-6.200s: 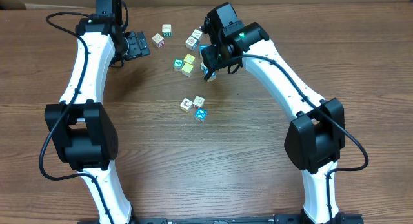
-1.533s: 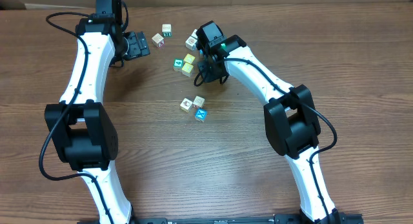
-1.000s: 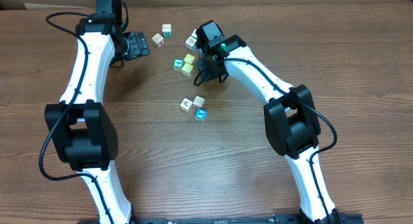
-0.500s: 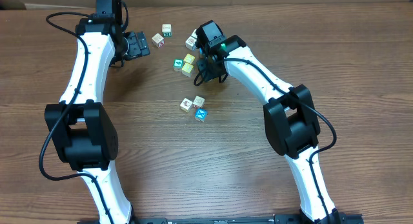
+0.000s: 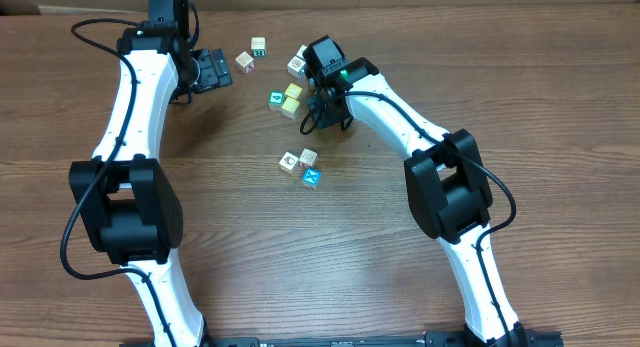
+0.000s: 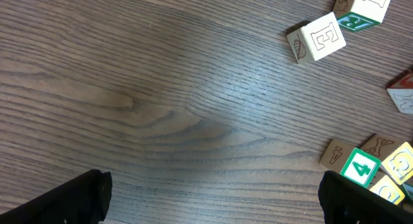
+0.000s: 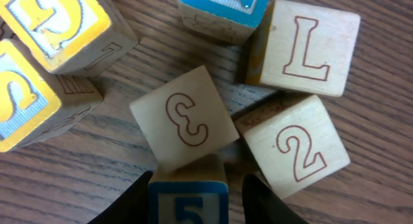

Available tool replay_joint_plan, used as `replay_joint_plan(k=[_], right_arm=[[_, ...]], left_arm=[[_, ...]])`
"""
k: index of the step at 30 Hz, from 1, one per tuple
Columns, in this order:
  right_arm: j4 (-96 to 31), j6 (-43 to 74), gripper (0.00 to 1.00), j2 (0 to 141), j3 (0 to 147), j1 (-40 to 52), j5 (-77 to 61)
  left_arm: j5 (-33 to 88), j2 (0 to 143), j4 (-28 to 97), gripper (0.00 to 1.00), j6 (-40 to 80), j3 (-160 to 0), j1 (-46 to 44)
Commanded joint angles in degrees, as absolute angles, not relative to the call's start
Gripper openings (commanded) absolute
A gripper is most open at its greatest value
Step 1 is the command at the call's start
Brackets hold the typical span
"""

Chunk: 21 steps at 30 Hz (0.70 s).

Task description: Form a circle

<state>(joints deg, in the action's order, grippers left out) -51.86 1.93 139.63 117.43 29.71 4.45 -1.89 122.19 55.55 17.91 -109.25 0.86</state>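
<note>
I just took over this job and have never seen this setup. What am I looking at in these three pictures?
Two white robot arms work at a wooden table. The wide picture looks down from above; the other two come from a camera on each wrist. Small toy blocks lie scattered, with a group of three nearer the arms' bases, not yet a circle. The left hand is open and empty. The right hand appears to grip a block marked 5, with other blocks close around it.
</note>
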Motion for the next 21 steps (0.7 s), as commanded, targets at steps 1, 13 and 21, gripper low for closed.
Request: replay_joint_plan(k=[1, 13, 21], right_arm=[[-51.4, 2.1, 0.40, 139.7, 119.3, 30.0, 5.5], [-51.0, 2.1, 0.45, 138.9, 119.4, 30.0, 4.6], [-50.8, 2.1, 0.44, 138.9, 119.4, 30.0, 4.4]], left_arm=[[-1.5, 122.4, 55.5, 1.00, 18.4, -110.3, 1.0], [-1.5, 122.4, 55.5, 1.00, 18.4, -110.3, 1.0], [-1.5, 122.4, 55.5, 1.00, 18.4, -110.3, 1.0]])
